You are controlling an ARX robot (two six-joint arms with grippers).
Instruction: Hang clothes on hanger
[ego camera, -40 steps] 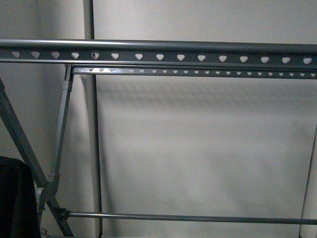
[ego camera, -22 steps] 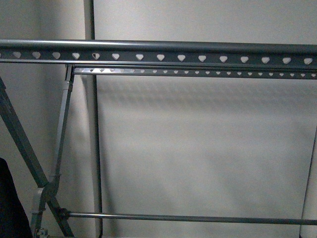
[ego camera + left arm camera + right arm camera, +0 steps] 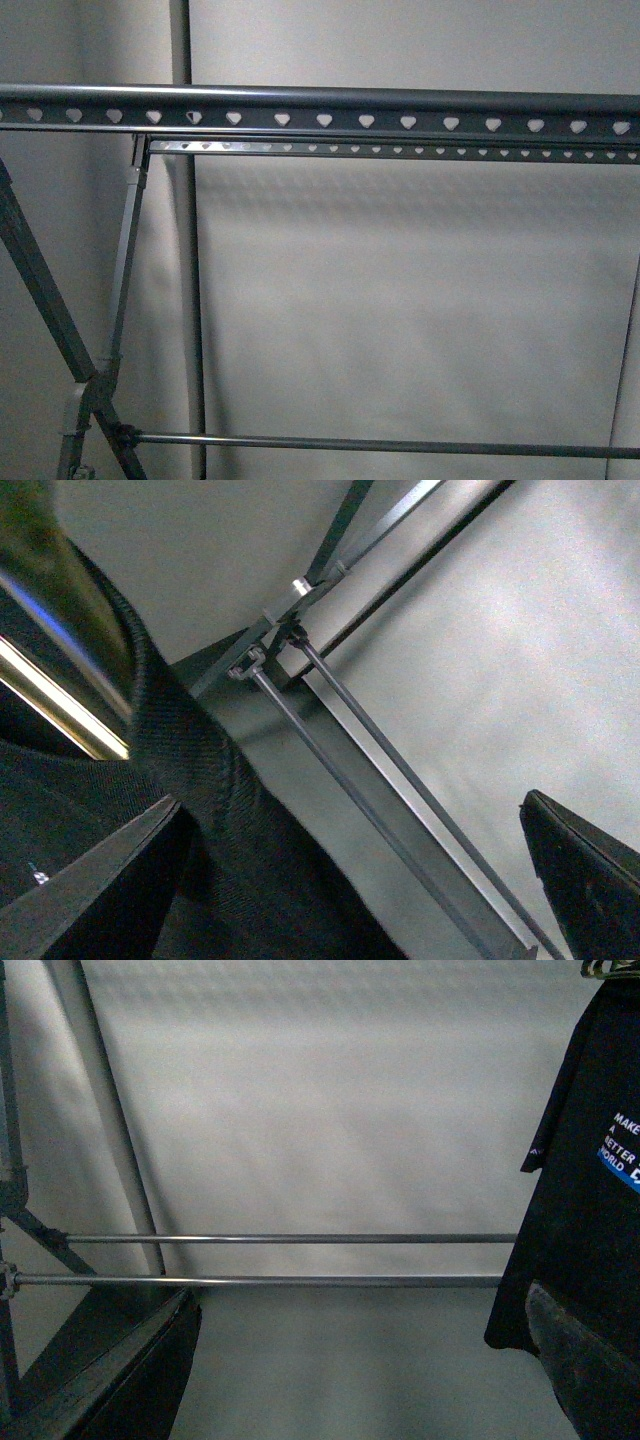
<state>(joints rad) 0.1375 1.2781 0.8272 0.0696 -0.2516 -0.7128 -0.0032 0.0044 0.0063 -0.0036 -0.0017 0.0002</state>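
Fingers [image 3: 90, 880] of left gripper [image 3: 350, 805] gape wide, T-shirt [image 3: 230, 825] against one.

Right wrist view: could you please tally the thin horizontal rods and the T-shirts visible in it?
Thin horizontal rods: 2
Black T-shirt: 1
Total: 3

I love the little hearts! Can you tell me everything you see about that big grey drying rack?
The drying rack looks like grey metal. Two long level rails run across the top, one behind the other, each punched with a row of heart-shaped holes. On the left, slanted legs cross at a joint, and a thin shiny rod runs across low down. From the front its rails are bare; a black T-shirt hangs by its lower rods.
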